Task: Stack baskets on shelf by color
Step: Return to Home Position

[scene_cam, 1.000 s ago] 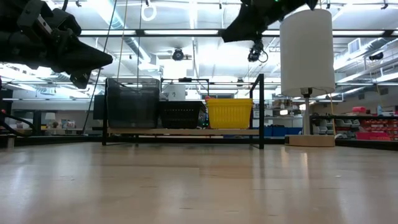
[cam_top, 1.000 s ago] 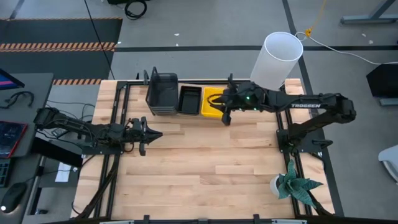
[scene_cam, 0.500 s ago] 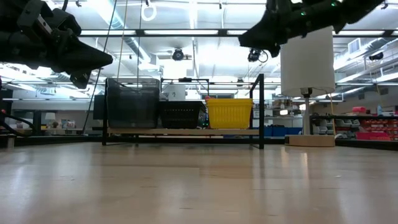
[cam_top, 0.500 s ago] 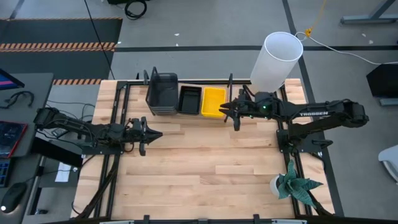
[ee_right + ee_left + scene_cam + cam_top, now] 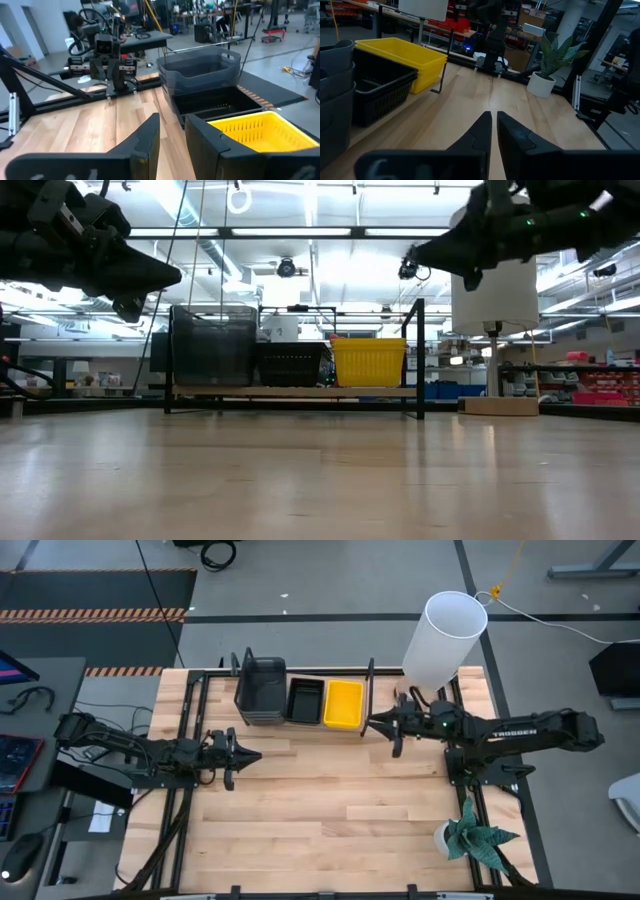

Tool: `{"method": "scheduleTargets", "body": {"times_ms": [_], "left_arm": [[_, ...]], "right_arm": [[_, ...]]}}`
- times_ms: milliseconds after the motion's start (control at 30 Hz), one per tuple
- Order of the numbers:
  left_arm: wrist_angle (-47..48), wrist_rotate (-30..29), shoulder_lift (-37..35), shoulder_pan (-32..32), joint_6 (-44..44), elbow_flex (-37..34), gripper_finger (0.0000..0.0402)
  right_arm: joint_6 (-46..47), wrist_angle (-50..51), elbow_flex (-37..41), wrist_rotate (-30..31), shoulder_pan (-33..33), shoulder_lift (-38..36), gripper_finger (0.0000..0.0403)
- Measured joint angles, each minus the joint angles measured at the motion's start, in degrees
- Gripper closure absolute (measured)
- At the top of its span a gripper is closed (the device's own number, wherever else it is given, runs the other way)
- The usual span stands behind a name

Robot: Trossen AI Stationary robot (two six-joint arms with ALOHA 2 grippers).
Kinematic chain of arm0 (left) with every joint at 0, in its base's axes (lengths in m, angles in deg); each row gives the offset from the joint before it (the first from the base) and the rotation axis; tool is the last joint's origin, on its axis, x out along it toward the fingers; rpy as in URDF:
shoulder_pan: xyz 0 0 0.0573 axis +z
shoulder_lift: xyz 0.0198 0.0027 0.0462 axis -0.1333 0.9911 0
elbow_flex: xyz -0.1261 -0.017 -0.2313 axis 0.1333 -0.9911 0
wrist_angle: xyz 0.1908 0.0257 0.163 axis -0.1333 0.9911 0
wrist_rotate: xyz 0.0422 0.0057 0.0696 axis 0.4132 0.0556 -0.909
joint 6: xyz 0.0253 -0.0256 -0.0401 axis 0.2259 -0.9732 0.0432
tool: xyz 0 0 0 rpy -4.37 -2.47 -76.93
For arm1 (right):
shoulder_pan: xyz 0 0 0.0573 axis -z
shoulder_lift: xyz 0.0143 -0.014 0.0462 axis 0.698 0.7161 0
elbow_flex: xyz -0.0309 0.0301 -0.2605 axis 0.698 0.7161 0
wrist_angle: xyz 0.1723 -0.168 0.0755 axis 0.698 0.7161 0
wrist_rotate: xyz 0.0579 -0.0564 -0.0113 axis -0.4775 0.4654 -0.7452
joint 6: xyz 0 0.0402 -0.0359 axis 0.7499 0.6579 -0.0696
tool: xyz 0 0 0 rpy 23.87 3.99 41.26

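Observation:
On the shelf [image 5: 300,391] along the table's far edge stand three stacks side by side: grey baskets [image 5: 261,690], black baskets [image 5: 305,700] and yellow baskets [image 5: 344,704]. The low view shows them as grey [image 5: 213,345], black [image 5: 291,363] and yellow [image 5: 369,361], resting on their bases on the board. My right gripper [image 5: 372,721] hovers open just right of the yellow stack, above the table, fingers pointing left. My left gripper [image 5: 255,755] hangs shut over the table, near of the grey stack, fingers pointing right.
A tall white cylinder [image 5: 445,635] stands at the far right corner, behind my right arm. A small potted plant [image 5: 470,835] sits near the right edge. The shelf's black wire upright [image 5: 420,360] rises beside the yellow stack. Bare wood lies between the arms.
My right gripper has drawn back from above the yellow stack toward the table's right edge and now hangs clear of the shelf. The yellow stack stays on the shelf.

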Motion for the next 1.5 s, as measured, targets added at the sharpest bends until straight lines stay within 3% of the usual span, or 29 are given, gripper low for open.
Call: {"method": "scheduleTargets", "body": {"times_ms": [367, 800, 1500], "left_arm": [[0.00, 0.00, -0.02, 0.00, 0.04, 0.00, 0.0375], [0.00, 0.00, 0.00, -0.02, 0.02, -0.02, 0.0372], [-0.02, -0.01, -0.01, -0.02, 0.03, -0.01, 0.0374]], "right_arm": [[0.29, -18.80, 11.59, 0.10, -2.42, -1.88, 0.0306], [3.01, -28.41, 19.97, 0.11, -2.55, -1.86, 0.0306], [4.25, -28.60, 20.32, 0.00, -2.57, -1.69, 0.0306]]}}
